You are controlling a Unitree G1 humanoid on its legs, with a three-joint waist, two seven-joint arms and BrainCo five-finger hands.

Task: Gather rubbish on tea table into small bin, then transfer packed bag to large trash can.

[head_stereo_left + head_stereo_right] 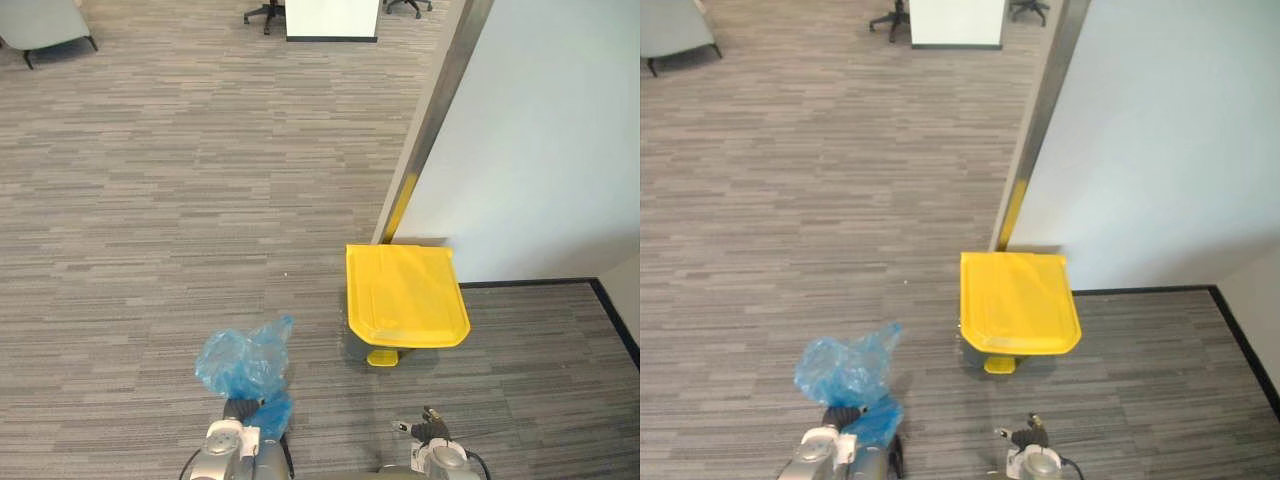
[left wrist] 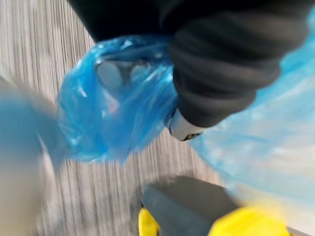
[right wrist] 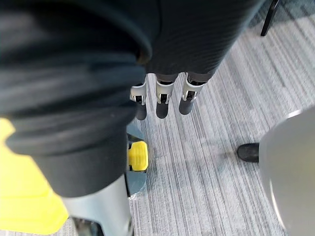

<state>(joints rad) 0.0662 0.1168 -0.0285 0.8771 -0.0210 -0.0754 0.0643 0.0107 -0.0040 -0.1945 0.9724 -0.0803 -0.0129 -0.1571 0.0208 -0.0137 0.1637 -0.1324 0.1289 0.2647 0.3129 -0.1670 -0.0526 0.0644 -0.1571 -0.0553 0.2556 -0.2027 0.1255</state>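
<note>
A crumpled blue plastic bag [image 1: 243, 362] hangs just above the carpet at the lower left, and my left hand [image 1: 240, 411] is shut on its top. In the left wrist view the blue plastic bag [image 2: 113, 108] bulges beside the hand's dark cover. To the right of the bag stands the large trash can with its yellow lid [image 1: 405, 293] closed and a yellow pedal [image 1: 382, 357] at its foot. My right hand [image 1: 428, 428] hangs low in front of the can, holding nothing. Its fingers [image 3: 162, 101] are spread wide, short of the pedal [image 3: 138, 155].
A white partition wall [image 1: 540, 130] with a metal edge post [image 1: 440, 110] rises right behind the can. Grey striped carpet [image 1: 180, 200] stretches ahead. Office chairs [image 1: 265, 12] and a grey armchair [image 1: 45, 28] stand far off at the back.
</note>
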